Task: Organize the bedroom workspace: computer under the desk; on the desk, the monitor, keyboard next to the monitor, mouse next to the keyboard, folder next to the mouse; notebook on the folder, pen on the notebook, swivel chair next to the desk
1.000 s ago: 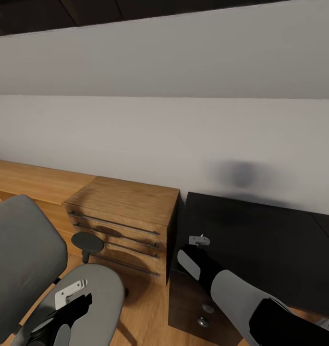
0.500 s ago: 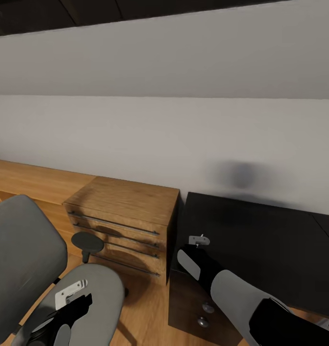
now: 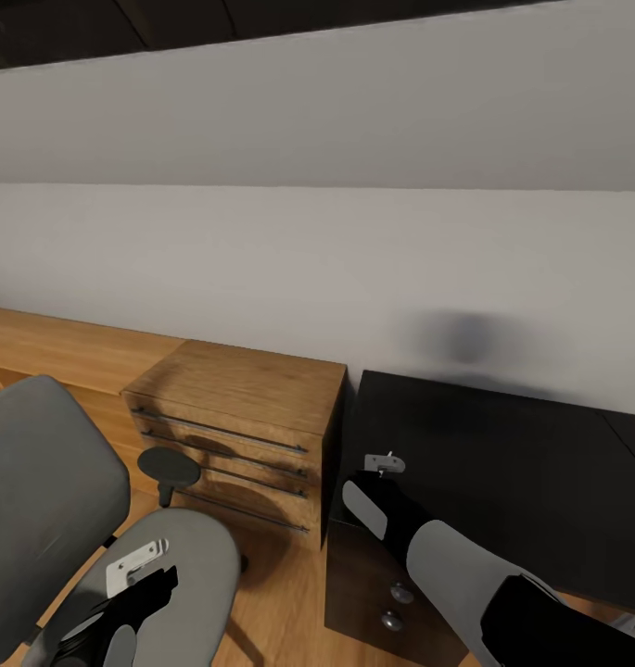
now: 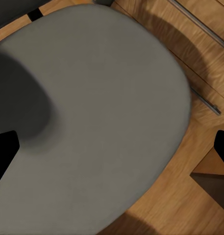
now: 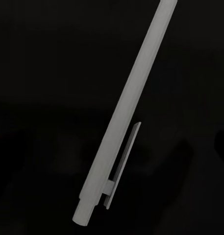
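The swivel chair (image 3: 39, 491), grey with a black armrest (image 3: 169, 466), stands at the lower left on the wooden floor. My left gripper (image 4: 114, 149) hovers open just above its bare grey seat (image 4: 102, 98). The desk (image 3: 502, 463), glossy black, fills the lower right. My right gripper (image 3: 380, 468) points down over the desk's left end. In the right wrist view the white pen (image 5: 131, 98) lies flat on the black top (image 5: 43, 73) between the wide-apart fingers, which do not touch it.
A light wooden drawer chest (image 3: 252, 389) stands between the chair and the desk, against the pale wall. The desk's black drawer unit (image 3: 363, 584) with round knobs faces me below my right arm. Wooden floor (image 3: 280, 602) shows between chair and desk.
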Motion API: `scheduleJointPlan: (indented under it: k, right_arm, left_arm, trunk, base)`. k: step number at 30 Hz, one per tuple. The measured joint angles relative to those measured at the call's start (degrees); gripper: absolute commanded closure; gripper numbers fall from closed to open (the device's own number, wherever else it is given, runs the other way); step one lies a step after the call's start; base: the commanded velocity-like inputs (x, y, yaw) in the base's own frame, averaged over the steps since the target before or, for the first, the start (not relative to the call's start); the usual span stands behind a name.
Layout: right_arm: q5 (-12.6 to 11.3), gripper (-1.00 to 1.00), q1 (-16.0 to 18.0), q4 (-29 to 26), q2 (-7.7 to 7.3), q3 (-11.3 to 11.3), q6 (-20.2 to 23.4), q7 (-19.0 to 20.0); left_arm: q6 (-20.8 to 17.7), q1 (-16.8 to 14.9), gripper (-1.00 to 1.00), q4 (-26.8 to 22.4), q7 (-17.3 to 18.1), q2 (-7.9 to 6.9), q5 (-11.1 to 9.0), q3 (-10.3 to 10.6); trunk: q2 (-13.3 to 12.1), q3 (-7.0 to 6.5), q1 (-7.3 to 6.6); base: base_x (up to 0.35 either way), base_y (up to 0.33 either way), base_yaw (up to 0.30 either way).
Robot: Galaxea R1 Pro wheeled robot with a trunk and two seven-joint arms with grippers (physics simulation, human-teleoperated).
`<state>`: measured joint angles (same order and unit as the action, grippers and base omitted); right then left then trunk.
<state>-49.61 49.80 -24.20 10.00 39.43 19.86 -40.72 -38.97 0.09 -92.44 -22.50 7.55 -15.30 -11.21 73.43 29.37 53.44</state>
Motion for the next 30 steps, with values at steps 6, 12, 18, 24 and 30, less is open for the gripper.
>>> scheduleJointPlan:
  k: [6, 12, 18, 24, 30]
  right_arm:
    - [-0.74, -1.0, 0.02, 0.05, 0.0, -0.12, -0.35, 0.01]
    - [-1.21, -1.0, 0.03, 0.07, 0.0, -0.13, -0.55, 0.04]
    - [-1.31, -1.0, 0.04, 0.1, 0.0, -0.13, -0.62, 0.19]
    - [-2.2, -1.0, 0.31, 0.56, -0.11, -0.39, -0.48, 2.62]
    - [-2.29, -1.0, 0.21, 0.35, -0.26, -0.4, -0.45, 3.08]
  left_arm:
    - [0.0, 0.01, -1.0, 0.0, 0.0, -0.01, 0.0, 0.0]
    - [0.0, 0.01, -1.0, 0.0, 0.0, 0.0, 0.0, 0.0]
    - [0.01, 0.01, -1.0, -0.01, 0.0, 0.03, 0.0, 0.0]
    - [0.0, 0.01, -1.0, 0.01, 0.0, 0.07, 0.0, 0.07]
    - [0.0, 0.01, -1.0, 0.06, 0.0, 0.07, 0.0, 0.08]
  trunk:
    - [0.0, 0.0, 0.0]
    - [0.0, -0.01, 0.0]
    - [0.0, -0.01, 0.0]
    - [0.0, 0.0, 0.0]
    - [0.0, 0.0, 0.0]
  base:
    - [0.0, 0.0, 0.0]
    - [0.0, 0.0, 0.0]
    - [0.0, 0.0, 0.0]
    - [0.0, 0.0, 0.0]
    - [0.0, 0.0, 0.0]
